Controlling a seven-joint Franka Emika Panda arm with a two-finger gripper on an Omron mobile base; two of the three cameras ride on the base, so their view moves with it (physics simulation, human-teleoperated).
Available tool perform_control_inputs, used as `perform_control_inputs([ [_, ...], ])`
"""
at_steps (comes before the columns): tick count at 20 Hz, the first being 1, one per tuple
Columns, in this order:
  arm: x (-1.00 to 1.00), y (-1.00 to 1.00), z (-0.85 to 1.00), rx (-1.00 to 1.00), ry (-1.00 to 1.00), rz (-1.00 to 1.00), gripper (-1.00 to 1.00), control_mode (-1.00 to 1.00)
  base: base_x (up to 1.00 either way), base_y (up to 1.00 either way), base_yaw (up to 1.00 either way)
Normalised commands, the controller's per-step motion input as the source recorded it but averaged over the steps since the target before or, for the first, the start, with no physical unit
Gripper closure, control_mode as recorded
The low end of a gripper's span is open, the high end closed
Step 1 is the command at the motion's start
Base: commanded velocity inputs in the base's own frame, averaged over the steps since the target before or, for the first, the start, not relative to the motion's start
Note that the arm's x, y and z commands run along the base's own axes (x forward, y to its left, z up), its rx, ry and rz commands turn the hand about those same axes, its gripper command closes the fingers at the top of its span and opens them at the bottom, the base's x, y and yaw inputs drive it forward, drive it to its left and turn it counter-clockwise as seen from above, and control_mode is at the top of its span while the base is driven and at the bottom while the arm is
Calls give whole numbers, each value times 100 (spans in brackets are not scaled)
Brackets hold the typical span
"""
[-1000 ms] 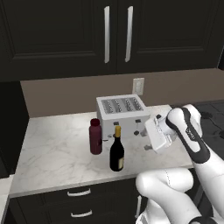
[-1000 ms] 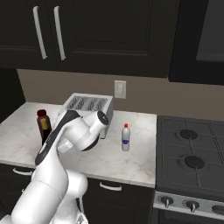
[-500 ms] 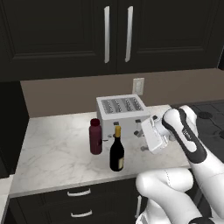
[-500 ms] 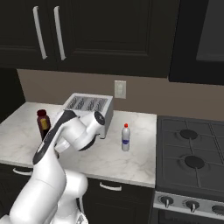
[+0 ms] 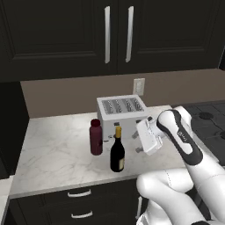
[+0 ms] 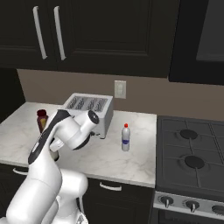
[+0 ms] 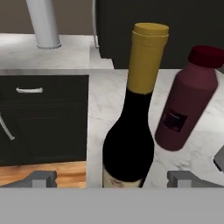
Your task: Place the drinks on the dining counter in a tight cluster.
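Marble bench with silver toaster behind the jaws. Jaws released, spread wide, level with the dark wine bottle, which stands upright straight ahead of them, centred between the two tips but not touched. Squat maroon red-capped bottle stands beyond and to one side of the wine bottle. Small pale red-capped bottle stands well apart, past the toaster's far side.
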Motion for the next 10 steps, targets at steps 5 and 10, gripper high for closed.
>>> perform_control_inputs([
  [5, 11, 9, 0, 0, 2, 0, -100, -100, 0, 0, 0],
  [10, 19, 5, 0, 0, 1, 0, -100, -100, 0, 0, 0],
])
